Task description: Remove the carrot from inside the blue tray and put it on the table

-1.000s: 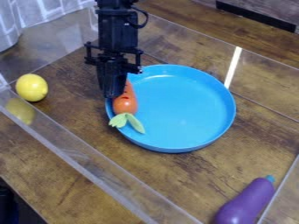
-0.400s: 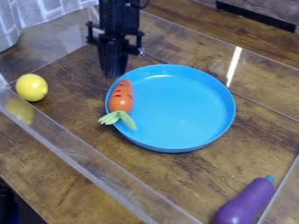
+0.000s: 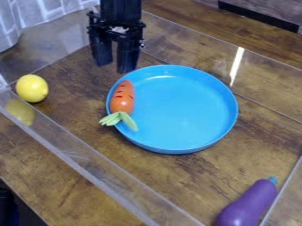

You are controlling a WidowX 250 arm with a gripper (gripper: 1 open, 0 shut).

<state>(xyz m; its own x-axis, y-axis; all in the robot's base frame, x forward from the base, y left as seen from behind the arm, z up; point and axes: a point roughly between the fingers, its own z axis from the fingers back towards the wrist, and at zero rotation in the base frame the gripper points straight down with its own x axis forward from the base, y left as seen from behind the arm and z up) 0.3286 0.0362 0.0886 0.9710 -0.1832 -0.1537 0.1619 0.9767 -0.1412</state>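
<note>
The carrot (image 3: 123, 97), orange-red with a light green leafy top, lies at the left edge of the blue tray (image 3: 189, 110). Its body rests against the rim and one of its leaves pokes out over it. My gripper (image 3: 115, 58) hangs pointing down just behind the tray's left rim, above and clear of the carrot. Its two dark fingers (image 3: 102, 51) stand apart with nothing between them, so it is open.
A yellow lemon (image 3: 32, 87) sits on the table at the left. At the bottom right corner lies a purple eggplant (image 3: 248, 208). Clear plastic edging (image 3: 83, 159) runs diagonally across the front left of the tabletop.
The gripper was shut on the carrot at the tray's rim. It has let go, opened, and lifted up and back. The carrot stays at the left rim.
</note>
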